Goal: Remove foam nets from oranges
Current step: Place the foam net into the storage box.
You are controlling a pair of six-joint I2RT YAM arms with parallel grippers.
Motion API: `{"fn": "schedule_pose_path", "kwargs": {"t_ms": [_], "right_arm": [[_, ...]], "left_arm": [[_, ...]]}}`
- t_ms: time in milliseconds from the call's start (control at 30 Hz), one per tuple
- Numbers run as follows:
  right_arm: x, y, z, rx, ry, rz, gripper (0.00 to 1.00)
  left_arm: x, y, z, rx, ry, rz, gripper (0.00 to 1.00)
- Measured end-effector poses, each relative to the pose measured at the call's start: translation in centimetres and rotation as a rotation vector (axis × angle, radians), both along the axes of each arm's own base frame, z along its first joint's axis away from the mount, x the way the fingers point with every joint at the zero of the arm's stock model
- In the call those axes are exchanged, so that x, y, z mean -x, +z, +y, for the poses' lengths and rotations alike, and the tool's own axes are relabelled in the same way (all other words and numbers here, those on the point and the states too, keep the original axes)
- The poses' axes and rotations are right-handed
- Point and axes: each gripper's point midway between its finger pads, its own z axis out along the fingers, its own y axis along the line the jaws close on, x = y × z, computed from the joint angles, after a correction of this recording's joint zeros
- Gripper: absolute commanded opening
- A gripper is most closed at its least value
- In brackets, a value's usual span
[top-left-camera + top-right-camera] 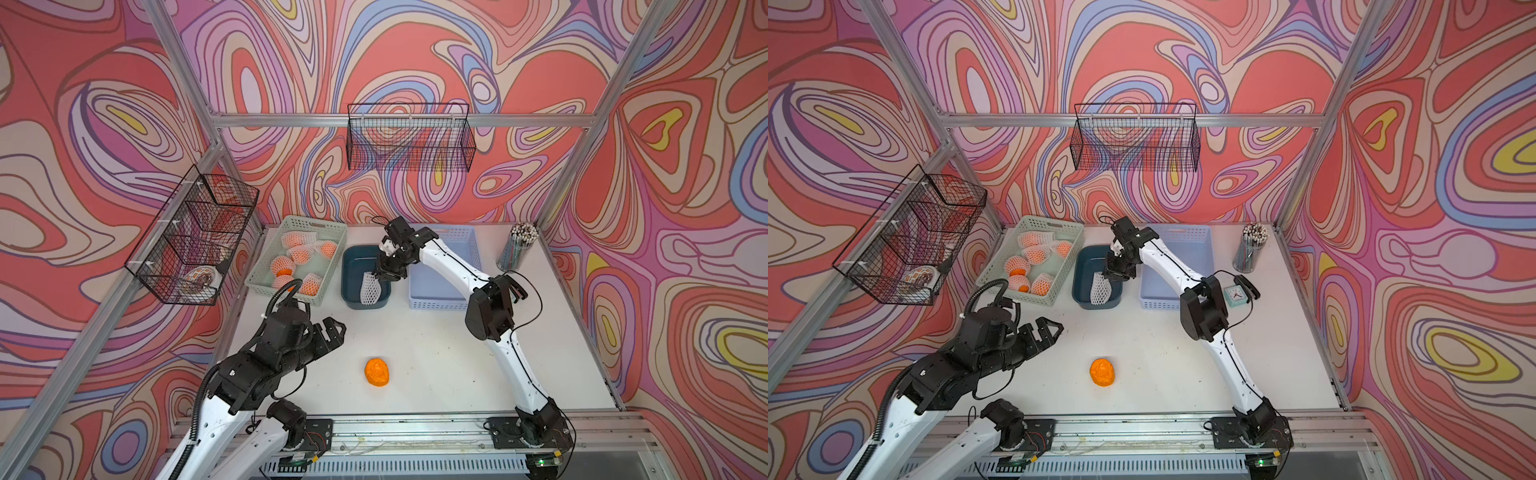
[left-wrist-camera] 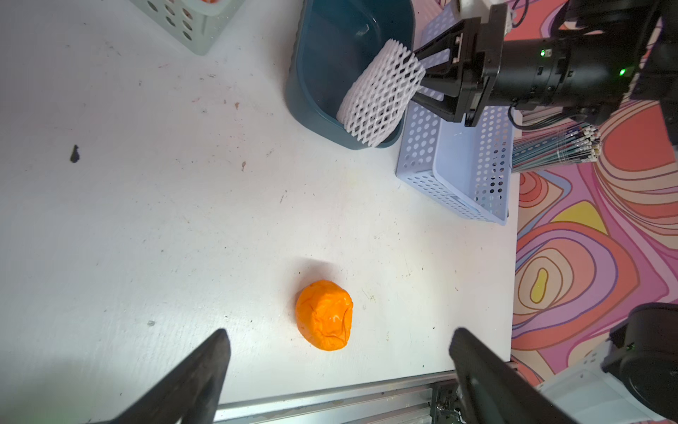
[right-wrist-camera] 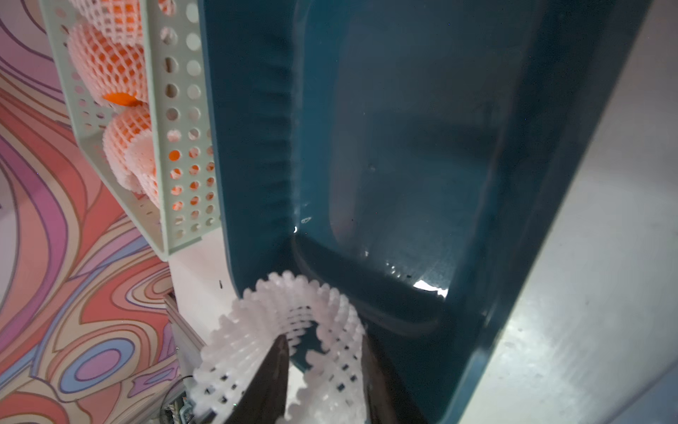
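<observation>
now | white table [image 1: 436, 353] | swirly walls [image 1: 415, 62] | left tool [image 1: 336, 328] apart | right tool [image 1: 379, 275] apart by foam net [image 1: 369, 289]

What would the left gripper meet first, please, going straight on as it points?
Most likely the bare orange on the table, ahead between the left gripper's open jaws; depth is unclear, so the table could come first.

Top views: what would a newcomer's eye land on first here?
A bare orange sits alone on the white table near the front edge. Farther back, a white foam net hangs at the right gripper over the dark blue bin, beside a green basket of netted oranges.
</observation>
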Motion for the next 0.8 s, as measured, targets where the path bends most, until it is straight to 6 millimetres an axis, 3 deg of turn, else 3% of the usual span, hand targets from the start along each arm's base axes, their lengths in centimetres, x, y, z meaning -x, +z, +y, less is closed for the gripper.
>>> {"fn": "schedule_pose_path", "kwargs": {"t_ms": [200, 500, 667, 800], "right_arm": [[-0.6, 1.6, 0.4, -0.033, 0.005, -0.053, 0.73], [-0.1, 4.8, -0.5, -0.032, 0.01, -0.121, 0.81], [0.5, 3.6, -1.1, -0.001, 0.014, -0.099, 0.83], [1.4, 2.4, -1.7, 0.024, 0.014, -0.064, 0.83]], "left_arm": [[0.2, -0.3, 0.3, -0.015, 0.006, 0.016, 0.98], [-0.9, -1.2, -1.0, -0.015, -0.02, 0.07, 0.98], [-2.3, -2.1, -2.1, -0.018, -0.037, 0.102, 0.98], [-4.5, -3.0, -3.5, -0.039, -0.052, 0.137, 0.98]]}}
